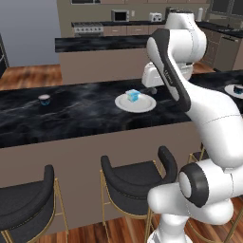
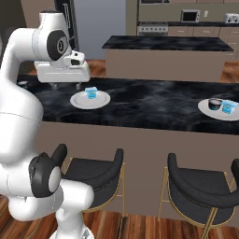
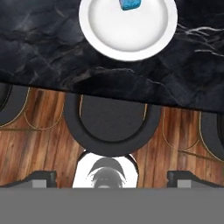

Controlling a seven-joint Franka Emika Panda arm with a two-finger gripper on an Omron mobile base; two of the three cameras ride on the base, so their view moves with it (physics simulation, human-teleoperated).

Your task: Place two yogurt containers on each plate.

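Progress, as I read it, is past halfway. The far plate (image 2: 219, 110), off to my right on the black worktop (image 2: 154, 105), already carries two yogurt containers side by side, one dark cup (image 2: 214, 103) and one light blue cup (image 2: 228, 107), so I count that plate as done. The near plate (image 1: 135, 103) holds a single light blue cup (image 1: 132, 94), so it wants one more. The likely candidate is the dark cup with the pale top (image 1: 44, 98), standing alone on the worktop well to the left of that plate.

My gripper (image 2: 65, 86) hangs above the worktop just beside the near plate, on its left in the right base view. The fingers (image 3: 41, 177) stand wide apart with nothing between them. In the hand view the near plate and its blue cup sit at the top, clear of the fingers and not touched. The lone dark cup lies well apart from them, so I judge the next job is a reach across to it.
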